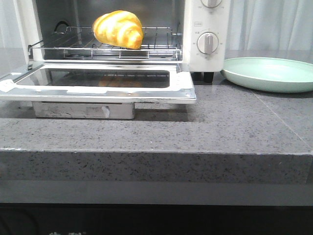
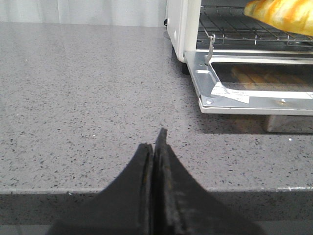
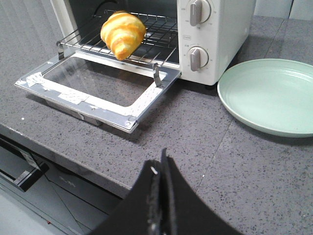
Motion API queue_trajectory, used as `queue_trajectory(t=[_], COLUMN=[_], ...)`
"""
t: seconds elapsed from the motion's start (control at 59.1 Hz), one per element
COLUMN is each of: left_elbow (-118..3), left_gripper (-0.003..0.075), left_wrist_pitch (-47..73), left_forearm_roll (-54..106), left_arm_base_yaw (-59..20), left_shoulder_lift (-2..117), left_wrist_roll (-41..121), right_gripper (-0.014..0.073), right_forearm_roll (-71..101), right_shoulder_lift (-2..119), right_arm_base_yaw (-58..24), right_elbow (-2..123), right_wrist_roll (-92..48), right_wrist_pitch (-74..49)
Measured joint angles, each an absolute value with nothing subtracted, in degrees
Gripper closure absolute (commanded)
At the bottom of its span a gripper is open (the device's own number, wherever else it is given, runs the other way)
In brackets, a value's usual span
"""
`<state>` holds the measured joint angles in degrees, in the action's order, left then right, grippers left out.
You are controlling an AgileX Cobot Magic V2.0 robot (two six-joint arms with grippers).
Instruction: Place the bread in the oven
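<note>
The bread [image 1: 119, 29], a glossy golden roll with orange-brown stripes, lies on the wire rack [image 1: 146, 46] inside the white oven [image 1: 208, 29]. The oven's glass door [image 1: 98, 81] hangs open, flat over the counter. The bread also shows in the right wrist view [image 3: 122, 33] and partly in the left wrist view [image 2: 283, 14]. My left gripper [image 2: 155, 147] is shut and empty above the counter's front edge, left of the oven. My right gripper [image 3: 160, 164] is shut and empty above the front edge, near the door's right corner. Neither gripper shows in the front view.
A pale green round plate [image 1: 271, 73] sits empty to the right of the oven, also in the right wrist view [image 3: 269, 95]. The open door [image 3: 93, 85] juts toward the counter's front edge. A grey speckled counter [image 1: 195, 127] carries everything.
</note>
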<state>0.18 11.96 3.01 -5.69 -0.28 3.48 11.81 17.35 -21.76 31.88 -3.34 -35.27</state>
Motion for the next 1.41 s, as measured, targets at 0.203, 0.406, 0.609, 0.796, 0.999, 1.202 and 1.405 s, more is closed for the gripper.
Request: queue_trajectory(t=[0.203, 0.406, 0.609, 0.796, 0.999, 1.202, 1.405], left_elbow=[0.2, 0.2, 0.2, 0.2, 0.2, 0.2, 0.2], left_gripper=[0.0741, 0.0741, 0.0741, 0.0741, 0.0741, 0.0741, 0.0741], left_wrist_pitch=[12.0, 12.0, 12.0, 12.0, 11.9, 11.8, 11.8], left_forearm_roll=[3.0, 3.0, 3.0, 3.0, 3.0, 3.0, 3.0], left_arm_base_yaw=[-5.7, -5.7, -5.7, -5.7, -5.7, -5.7, -5.7], left_shoulder_lift=[-0.3, -0.3, -0.3, -0.3, -0.3, -0.3, -0.3], left_wrist_roll=[3.5, 3.5, 3.5, 3.5, 3.5, 3.5, 3.5], right_gripper=[0.0663, 0.0663, 0.0663, 0.0663, 0.0663, 0.0663, 0.0663], right_forearm_roll=[11.8, 8.9, 5.8, 5.4, 5.4, 5.4, 5.4], right_shoulder_lift=[17.3, 17.1, 11.3, 3.5, -0.5, -0.6, -0.6], right_arm_base_yaw=[-21.8, -21.1, -11.8, -3.0, -0.9, -0.9, -0.9], right_elbow=[31.9, 29.9, 16.6, 5.4, -1.5, -1.5, -1.5], right_wrist_roll=[-3.3, -3.3, -3.3, -3.3, -3.3, -3.3, -3.3], right_wrist_pitch=[-35.3, -31.4, -17.7, -14.8, -12.4, -11.2, -11.2])
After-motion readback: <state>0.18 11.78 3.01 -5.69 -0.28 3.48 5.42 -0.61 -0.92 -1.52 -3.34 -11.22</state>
